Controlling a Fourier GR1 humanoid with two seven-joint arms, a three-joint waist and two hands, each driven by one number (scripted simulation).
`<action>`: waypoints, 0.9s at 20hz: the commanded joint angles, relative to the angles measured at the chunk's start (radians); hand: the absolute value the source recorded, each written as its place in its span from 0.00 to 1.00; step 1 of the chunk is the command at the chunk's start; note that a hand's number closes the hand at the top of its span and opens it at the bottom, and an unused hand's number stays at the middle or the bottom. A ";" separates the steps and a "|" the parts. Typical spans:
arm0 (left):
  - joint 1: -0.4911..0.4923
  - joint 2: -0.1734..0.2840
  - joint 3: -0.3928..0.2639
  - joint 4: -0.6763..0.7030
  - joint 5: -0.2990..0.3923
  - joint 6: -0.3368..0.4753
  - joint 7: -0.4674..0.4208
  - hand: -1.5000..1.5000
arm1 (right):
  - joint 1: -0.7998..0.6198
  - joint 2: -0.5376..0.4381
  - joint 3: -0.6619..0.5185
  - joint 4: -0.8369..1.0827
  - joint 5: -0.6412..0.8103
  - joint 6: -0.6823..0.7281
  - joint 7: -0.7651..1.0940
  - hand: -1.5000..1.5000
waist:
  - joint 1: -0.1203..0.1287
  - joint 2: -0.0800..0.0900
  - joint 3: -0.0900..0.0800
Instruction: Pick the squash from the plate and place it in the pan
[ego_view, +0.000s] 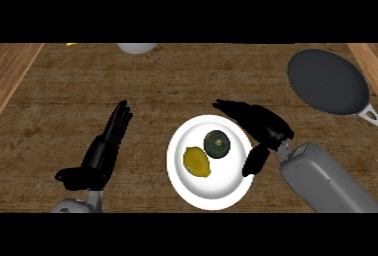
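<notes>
Wooden counter (111, 85) fills the frame — white plate (221, 192) at lower centre carries the dark green squash (217, 143) beside a yellow fruit (196, 161). Right hand (260, 122) hovers at the plate's right rim, fingers relaxed, holding nothing. Left hand (103, 150) rests lower left, fingers straight. Pan (328, 81) sits upper right.

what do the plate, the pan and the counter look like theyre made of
Plate: probably glazed ceramic, plain white with soft shading. Pan: likely metal with a dark matte, perhaps nonstick, inside; its stub handle is pale grey. Counter: looks like wood, brown with fine grain streaks and lighter plank strips at the sides.
</notes>
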 joint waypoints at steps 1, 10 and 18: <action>0.010 -0.018 -0.021 -0.057 -0.033 0.028 0.044 0.50 | -0.045 0.097 0.065 0.117 0.105 0.009 0.060 0.00 | 0.003 0.000 0.001; -0.029 -0.047 0.054 0.029 -0.044 -0.043 0.031 0.50 | 0.067 0.167 0.006 0.137 0.242 0.024 -0.001 0.00 | -0.011 -0.001 0.001; 0.025 -0.126 -0.008 -0.044 -0.148 0.014 0.055 0.50 | 0.027 0.248 -0.129 0.197 0.281 0.034 -0.045 0.00 | -0.009 -0.001 0.001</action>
